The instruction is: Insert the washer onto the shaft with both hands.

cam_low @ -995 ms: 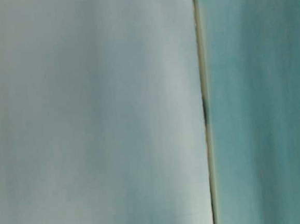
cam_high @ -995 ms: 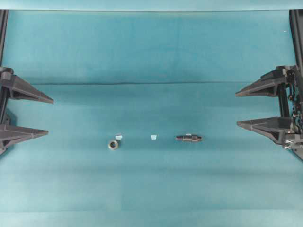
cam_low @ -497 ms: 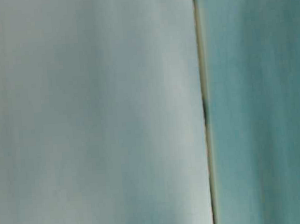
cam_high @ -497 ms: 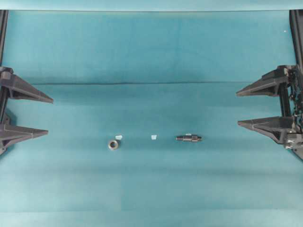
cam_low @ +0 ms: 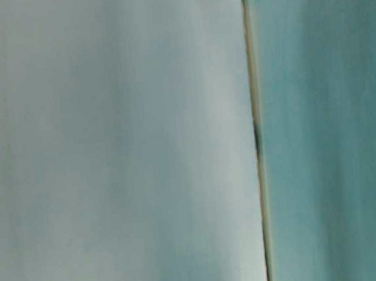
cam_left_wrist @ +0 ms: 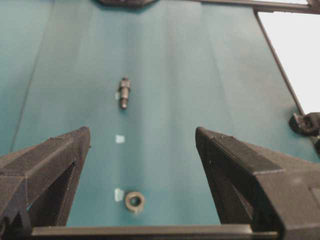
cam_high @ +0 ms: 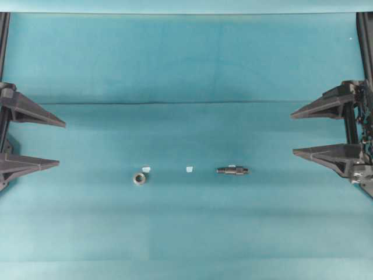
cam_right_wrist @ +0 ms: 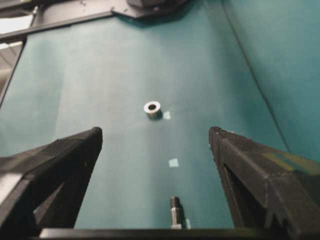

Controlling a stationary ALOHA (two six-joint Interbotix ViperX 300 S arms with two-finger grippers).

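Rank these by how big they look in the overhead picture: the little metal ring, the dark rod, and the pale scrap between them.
1. The shaft, clearly the longest.
2. The washer, shorter but rounder.
3. The pale scrap, smallest.
All lie on the same cloth, so nearness hardly matters.

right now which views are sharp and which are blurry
Overhead view: evenly lit, washer and shaft crisp. Table-level view: partly out of focus, pale and teal bands with a fairly clear seam and a bit of threaded metal top right. Left wrist view: washer slightly soft, overexposed white patch top right. Right wrist view: shaft blurred at the bottom edge.
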